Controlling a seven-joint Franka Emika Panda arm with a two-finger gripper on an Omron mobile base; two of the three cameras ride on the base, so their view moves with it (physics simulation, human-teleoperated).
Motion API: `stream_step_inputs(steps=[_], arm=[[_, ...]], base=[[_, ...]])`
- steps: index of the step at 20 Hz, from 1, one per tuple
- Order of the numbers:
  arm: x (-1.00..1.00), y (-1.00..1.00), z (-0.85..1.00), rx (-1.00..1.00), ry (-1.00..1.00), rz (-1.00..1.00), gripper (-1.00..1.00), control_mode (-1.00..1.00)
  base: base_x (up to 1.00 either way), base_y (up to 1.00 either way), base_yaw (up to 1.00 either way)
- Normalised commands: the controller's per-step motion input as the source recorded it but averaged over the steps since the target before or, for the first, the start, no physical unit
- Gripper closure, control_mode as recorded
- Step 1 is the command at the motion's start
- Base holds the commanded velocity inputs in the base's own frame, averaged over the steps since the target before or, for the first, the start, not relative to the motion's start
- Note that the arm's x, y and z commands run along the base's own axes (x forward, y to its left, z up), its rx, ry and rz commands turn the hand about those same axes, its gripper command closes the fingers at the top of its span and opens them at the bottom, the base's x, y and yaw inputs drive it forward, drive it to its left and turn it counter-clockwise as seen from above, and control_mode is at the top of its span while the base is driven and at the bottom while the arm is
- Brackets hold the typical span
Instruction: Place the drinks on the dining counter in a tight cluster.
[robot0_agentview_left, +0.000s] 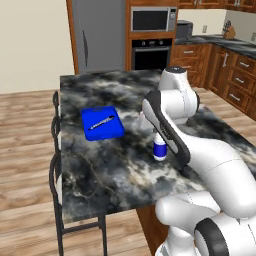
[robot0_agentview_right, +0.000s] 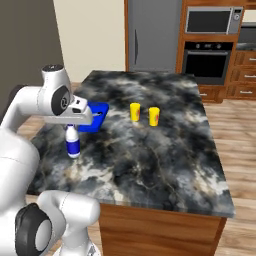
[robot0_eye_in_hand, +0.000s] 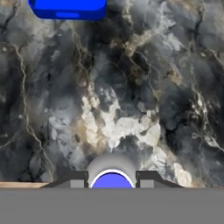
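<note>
The tool (robot0_eye_in_hand: 112, 183) is clenched on the blue cap of the small white bottle (robot0_agentview_right: 73, 145), held in the air above the bench (robot0_agentview_right: 160, 155); a top-heavy grip could tip it when released.

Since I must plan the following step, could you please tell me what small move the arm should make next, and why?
Probably carry the bottle toward a gathering spot on the counter. The gripper is shut on its blue cap, and no other bottle stands beside it.
</note>
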Motion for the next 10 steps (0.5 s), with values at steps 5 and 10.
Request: stream_step_inputs(steps=[5, 10], arm=[[0.03, 0.00, -0.91, 0.00, 0.06, 0.00, 1.00, -1.00], [0.12, 0.00, -0.83, 0.00, 0.00, 0.00, 1.00, -1.00]], base=[[0.00, 0.00, 0.00], [0.00, 0.00, 0.00]])
